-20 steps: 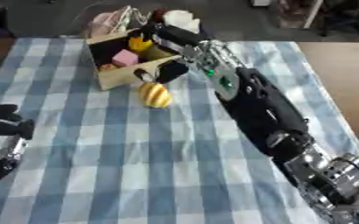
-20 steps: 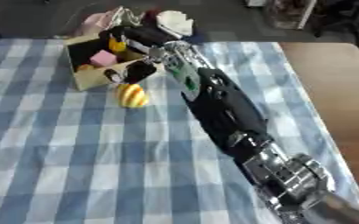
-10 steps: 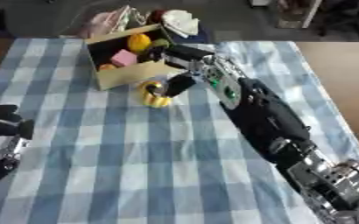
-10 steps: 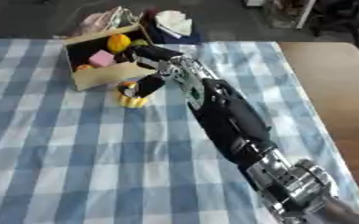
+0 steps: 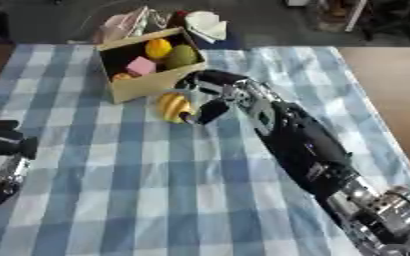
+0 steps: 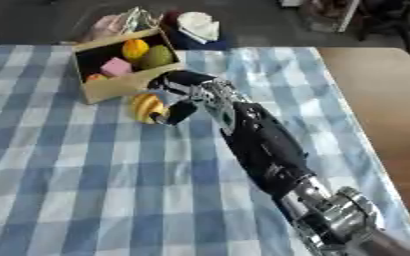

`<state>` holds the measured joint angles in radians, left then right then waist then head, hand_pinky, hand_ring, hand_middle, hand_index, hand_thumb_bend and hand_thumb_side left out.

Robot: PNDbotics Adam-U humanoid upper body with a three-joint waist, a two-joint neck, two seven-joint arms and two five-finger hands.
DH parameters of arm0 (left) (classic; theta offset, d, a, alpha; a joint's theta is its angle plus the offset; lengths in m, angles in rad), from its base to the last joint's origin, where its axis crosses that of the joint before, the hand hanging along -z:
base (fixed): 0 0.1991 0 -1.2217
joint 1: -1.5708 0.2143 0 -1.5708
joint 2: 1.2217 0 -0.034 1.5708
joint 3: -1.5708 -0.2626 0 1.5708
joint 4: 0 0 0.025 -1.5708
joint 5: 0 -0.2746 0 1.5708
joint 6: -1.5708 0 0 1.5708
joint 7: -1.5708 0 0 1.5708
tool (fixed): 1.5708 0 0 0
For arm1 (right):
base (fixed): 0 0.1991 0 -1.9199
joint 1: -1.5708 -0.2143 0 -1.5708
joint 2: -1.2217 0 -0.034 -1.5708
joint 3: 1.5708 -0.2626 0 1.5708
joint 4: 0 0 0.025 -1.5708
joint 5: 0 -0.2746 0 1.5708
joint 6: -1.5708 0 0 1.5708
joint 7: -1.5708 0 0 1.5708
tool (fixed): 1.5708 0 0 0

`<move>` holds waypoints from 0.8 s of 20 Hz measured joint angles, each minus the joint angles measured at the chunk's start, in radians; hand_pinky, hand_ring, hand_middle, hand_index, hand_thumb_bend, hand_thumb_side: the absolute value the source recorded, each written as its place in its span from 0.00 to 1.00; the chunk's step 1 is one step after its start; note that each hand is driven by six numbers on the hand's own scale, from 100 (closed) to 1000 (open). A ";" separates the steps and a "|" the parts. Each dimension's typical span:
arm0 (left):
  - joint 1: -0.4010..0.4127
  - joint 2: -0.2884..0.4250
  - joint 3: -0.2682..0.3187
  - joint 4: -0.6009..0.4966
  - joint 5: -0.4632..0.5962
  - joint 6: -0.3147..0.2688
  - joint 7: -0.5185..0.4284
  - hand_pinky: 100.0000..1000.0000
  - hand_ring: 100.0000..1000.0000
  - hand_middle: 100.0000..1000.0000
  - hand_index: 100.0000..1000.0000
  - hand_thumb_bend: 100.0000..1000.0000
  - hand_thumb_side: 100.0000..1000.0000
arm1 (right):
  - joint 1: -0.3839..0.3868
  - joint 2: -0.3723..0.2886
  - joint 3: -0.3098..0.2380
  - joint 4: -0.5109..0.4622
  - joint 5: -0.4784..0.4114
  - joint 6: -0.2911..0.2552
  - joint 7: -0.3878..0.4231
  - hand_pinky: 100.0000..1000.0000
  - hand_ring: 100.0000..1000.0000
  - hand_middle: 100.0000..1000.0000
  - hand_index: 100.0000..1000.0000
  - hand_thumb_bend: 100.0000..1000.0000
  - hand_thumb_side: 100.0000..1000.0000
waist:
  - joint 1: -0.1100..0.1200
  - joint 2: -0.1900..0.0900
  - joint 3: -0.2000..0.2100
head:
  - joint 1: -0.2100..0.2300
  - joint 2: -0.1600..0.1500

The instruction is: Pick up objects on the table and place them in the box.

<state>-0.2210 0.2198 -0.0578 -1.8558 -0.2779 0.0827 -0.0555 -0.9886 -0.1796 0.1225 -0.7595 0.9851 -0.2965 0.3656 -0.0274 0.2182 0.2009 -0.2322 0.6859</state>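
The right hand (image 5: pixel 207 95) reaches in from the lower right, its long black arm lying diagonally across the bench (image 5: pixel 138 190). Its fingers are curled round the right side of a yellow, ribbed fruit-like object (image 5: pixel 173 106), one dark finger (image 5: pixel 210 111) pressed against the object's lower right edge. The object sits on the checked cloth.

Just beyond the hand, up and to its left, stands the cardboard box (image 5: pixel 147 85), its near wall close to the yellow object but not clearly touching it. Inside the box lie a pink block (image 5: pixel 141 65), an orange-yellow round piece (image 5: pixel 159 48), a green rounded piece (image 5: pixel 181 56) and a small orange bit (image 5: pixel 122 77) low against the near wall. That near wall stands between the yellow object and the box's inside.

Farther past the box, off the cloth's far edge, sit a white folded thing (image 5: pixel 206 24) and a crinkled pinkish wrapper (image 5: pixel 124 22).

Well away to the hand's left, at the picture's lower left edge, the left hand (image 5: pixel 4 145) rests; its fingers look relaxed, dark and bunched.
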 measured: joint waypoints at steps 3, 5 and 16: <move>0.000 0.000 0.000 0.000 0.000 0.000 0.000 0.64 0.51 0.55 0.72 0.28 0.43 | 0.000 0.009 -0.011 0.016 0.019 0.003 -0.009 0.76 0.85 0.83 0.90 0.17 0.35 | 0.001 0.000 0.003 | -0.002 0.000; 0.000 0.000 0.000 0.000 0.000 0.000 0.000 0.64 0.51 0.55 0.72 0.28 0.43 | 0.000 0.013 -0.018 0.021 0.027 0.005 -0.016 0.76 0.85 0.83 0.90 0.17 0.35 | 0.001 0.000 0.004 | -0.005 0.000; 0.000 -0.001 -0.001 0.000 0.000 -0.001 -0.002 0.64 0.51 0.55 0.72 0.27 0.43 | -0.001 0.059 -0.051 0.044 0.109 0.061 -0.130 0.73 0.79 0.76 0.84 0.11 0.22 | 0.004 0.000 0.016 | -0.018 0.001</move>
<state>-0.2211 0.2191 -0.0583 -1.8558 -0.2778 0.0815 -0.0574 -0.9893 -0.1209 0.0712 -0.7155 1.0939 -0.2353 0.2355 -0.0237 0.2182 0.2164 -0.2499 0.6866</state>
